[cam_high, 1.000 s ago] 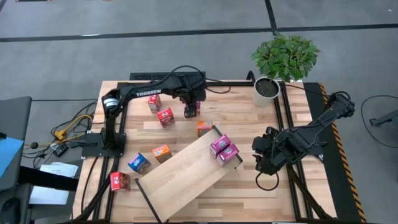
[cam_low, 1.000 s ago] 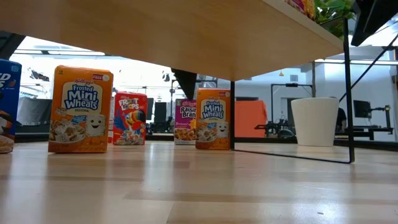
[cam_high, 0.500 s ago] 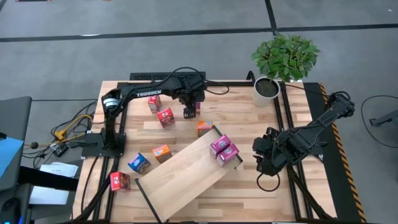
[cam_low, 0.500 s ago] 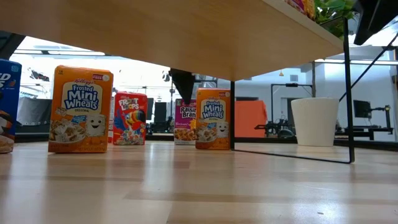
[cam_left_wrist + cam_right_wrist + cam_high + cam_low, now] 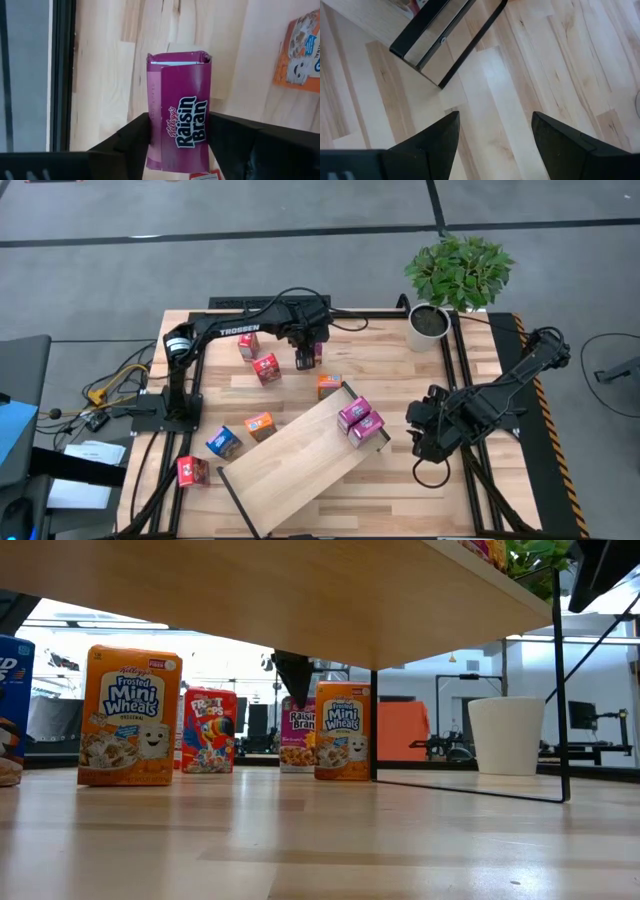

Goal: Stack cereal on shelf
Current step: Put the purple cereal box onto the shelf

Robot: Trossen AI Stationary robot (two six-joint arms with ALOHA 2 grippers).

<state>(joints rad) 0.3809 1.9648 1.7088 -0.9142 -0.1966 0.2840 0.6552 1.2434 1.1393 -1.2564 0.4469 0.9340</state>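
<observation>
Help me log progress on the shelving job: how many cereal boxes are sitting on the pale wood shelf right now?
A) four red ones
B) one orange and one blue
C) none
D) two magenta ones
D: in the high view, two magenta boxes stand side by side at one end of the shelf, while the orange, blue and red boxes remain on the tabletop.

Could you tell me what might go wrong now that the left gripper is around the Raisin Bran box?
1. The left gripper straddles the Raisin Bran box near its top; a light grip could let it slip or tilt when lifted.
2. An orange box stands between it and the shelf; a low carry might knock it over.
3. Two pink boxes already sit at the shelf's end, so placement could bump them.
</observation>
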